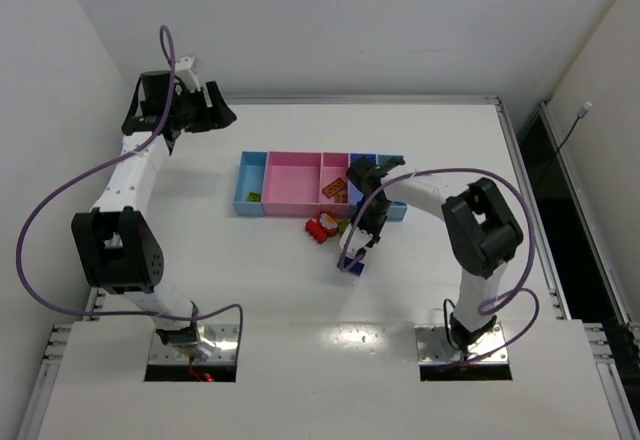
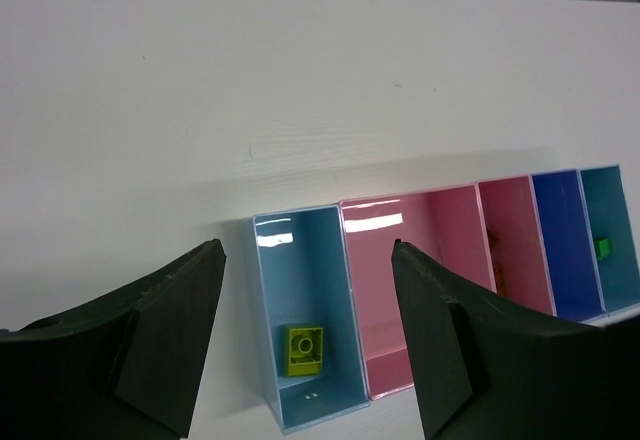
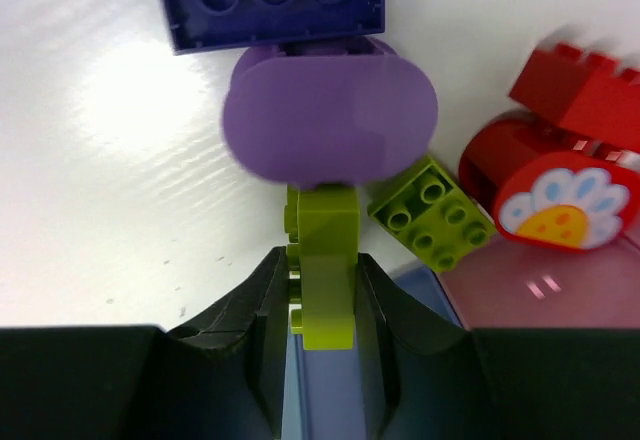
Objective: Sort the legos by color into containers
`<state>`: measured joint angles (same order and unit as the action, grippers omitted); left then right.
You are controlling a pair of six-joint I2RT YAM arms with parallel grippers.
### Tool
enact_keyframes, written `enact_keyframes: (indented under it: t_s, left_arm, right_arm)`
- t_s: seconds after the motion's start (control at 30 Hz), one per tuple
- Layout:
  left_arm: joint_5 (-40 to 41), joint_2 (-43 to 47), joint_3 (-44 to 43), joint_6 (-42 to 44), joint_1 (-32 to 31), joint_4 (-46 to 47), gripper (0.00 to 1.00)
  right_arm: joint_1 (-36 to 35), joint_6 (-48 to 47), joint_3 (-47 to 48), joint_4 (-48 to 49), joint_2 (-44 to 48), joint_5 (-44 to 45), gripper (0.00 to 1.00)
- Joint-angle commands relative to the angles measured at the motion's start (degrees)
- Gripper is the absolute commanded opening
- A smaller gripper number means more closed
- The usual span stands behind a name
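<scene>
The right pincer (image 3: pixel 322 263) is pinching a yellow-green brick (image 3: pixel 322 225), touching the round purple piece (image 3: pixel 328 110) and seemingly just in front of the containers (image 1: pixel 290 192). The left pincer (image 2: pixel 308 252) is hanging spread above the table (image 2: pixel 200 110).

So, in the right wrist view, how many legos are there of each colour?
Purple: 2, a dark brick and a paler round piece
Yellow-green: 2, a gripped brick in the right gripper and a loose brick
Red: 2, a plain brick and a flower-faced piece
Total: 6
</scene>
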<state>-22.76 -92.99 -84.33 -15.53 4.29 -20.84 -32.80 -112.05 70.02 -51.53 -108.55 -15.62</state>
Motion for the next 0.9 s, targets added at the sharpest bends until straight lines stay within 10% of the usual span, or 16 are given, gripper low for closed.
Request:
enact_keyframes:
  t_s: [0.0, 0.2, 0.37, 0.6, 0.87]
  left_arm:
    - [-1.14, 1.66, 1.72, 0.41, 0.80, 3.16, 0.74]
    - [0.52, 4.92, 6.46, -0.12, 0.28, 4.93, 0.74]
    - [7.89, 13.86, 12.51, -2.56, 2.99, 9.85, 0.77]
    - [14.14, 18.28, 13.15, -4.60, 10.72, 9.07, 0.93]
    - [13.72, 18.28, 10.51, -5.48, 20.84, 2.83, 1.00]
  right_arm:
    - [-0.95, -12.32, -2.07, -1.99, 9.04, -2.92, 0.00]
    - [-2.71, -0.05, -0.76, -3.95, 20.72, -9.50, 0.00]
    - [-5.69, 38.76, 11.26, 6.15, 19.53, -16.29, 0.00]
    - [-7.46, 105.62, 41.61, 17.60, -2.95, -11.37, 0.00]
    - [-8.60, 136.55, 60.15, 26.72, -21.87, -3.37, 0.00]
